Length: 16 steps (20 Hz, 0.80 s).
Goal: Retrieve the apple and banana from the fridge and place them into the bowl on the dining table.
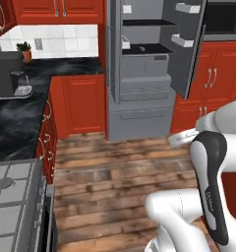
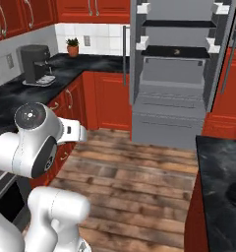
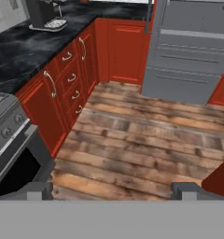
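Facing the tall grey French-door fridge (image 2: 176, 74) from across the brown wooden plank floor (image 1: 115, 172), I hold my two-finger gripper (image 3: 112, 189) spread wide and empty, its dark fingertips (image 3: 37, 189) well apart low in the hand view, because there is nothing to grasp at this range and I judge open jaws will be ready for the first fruit. Both fridge doors stand swung outward, so the black inner shelves and white door bins are exposed for a reach from the front. On the far middle shelf a small dark-and-yellowish shape (image 2: 176, 51) may be the banana, but it is too small to be sure; I cannot make out the apple. At my near right the black white-veined marble top of the dining table (image 2: 221, 172) begins, close enough that the carry back should be short; the bowl I cannot pick out. To the left, red cabinets run under a black counter with a dark grey coffee machine (image 2: 35, 64). Fetching has not begun; closing on the fridge comes first.
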Available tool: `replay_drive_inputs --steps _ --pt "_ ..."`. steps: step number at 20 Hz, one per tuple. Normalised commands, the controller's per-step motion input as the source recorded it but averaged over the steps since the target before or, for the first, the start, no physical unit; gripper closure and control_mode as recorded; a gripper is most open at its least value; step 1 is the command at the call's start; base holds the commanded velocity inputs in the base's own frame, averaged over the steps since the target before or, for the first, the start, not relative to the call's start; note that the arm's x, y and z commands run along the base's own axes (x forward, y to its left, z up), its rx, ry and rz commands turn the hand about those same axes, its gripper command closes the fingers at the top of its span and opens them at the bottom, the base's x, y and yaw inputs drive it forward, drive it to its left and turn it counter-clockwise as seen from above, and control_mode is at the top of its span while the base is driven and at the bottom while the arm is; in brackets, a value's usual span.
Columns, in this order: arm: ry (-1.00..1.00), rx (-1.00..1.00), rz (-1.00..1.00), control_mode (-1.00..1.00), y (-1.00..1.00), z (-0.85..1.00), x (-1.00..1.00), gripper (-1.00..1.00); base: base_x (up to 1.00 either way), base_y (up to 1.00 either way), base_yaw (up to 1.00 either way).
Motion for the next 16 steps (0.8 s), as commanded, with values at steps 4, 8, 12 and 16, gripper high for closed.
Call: replay_drive_inputs --steps 4,8,12,16 --pt "0.00 0.00 0.00 1.00 0.00 0.00 0.00 -1.00 1.00 -0.36 -0.04" --pt "0.00 0.00 0.00 1.00 0.00 0.00 0.00 -1.00 0.98 -0.50 -0.02" --pt "0.00 0.00 0.00 1.00 0.00 0.00 0.00 -1.00 0.88 -0.58 0.00" --pt "0.00 0.00 0.00 1.00 0.00 0.00 0.00 -1.00 0.70 -0.62 0.00"
